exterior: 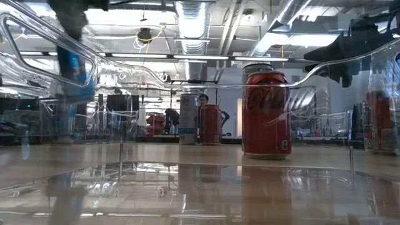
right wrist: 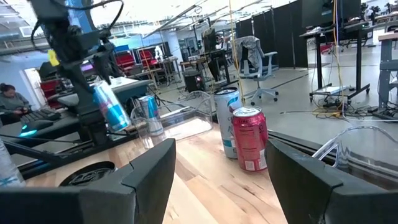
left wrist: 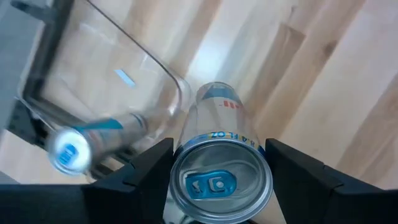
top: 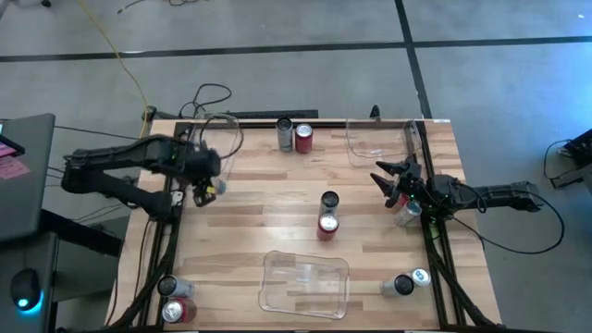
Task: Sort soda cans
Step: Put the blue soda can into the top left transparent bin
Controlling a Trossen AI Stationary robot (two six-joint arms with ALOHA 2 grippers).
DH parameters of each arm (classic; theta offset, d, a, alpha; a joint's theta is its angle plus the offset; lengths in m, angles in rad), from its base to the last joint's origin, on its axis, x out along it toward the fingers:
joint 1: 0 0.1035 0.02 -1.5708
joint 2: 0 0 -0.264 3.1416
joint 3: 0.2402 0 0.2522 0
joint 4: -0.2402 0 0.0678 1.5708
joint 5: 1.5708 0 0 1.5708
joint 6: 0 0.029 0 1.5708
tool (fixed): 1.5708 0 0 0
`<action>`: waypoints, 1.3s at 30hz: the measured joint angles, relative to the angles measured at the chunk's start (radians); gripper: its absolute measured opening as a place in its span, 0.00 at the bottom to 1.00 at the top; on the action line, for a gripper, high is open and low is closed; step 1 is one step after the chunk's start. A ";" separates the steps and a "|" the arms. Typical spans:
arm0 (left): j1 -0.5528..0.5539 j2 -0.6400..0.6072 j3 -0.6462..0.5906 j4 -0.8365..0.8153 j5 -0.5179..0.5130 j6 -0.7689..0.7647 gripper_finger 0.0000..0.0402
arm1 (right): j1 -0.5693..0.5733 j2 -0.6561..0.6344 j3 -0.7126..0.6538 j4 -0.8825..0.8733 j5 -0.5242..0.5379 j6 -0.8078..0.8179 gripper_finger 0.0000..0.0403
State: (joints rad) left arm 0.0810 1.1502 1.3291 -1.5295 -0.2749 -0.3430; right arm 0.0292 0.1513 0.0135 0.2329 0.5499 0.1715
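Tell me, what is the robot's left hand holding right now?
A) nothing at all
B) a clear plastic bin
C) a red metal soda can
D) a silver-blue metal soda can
D: the left wrist view shows the left hand with its two dark fingers closed around a silver-blue metal soda can, beside the rim of a clear plastic bin.

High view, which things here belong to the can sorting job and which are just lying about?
Job: silver-blue can in the jaws of the left gripper, near the back-left bin; mid-table red can and dark can; front clear bin; right gripper, idle at the right edge.
Lying about: yellow cable and black cable loops beyond the table.
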 joint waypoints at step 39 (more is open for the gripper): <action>0.563 0.225 -0.019 0.130 0.137 0.532 0.57 | 0.000 0.000 0.000 -0.094 0.000 -0.012 0.67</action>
State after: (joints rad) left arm 0.6437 1.3750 1.3101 -1.3997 -0.1383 0.1890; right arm 0.0292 0.1513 0.0135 0.1390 0.5495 0.1593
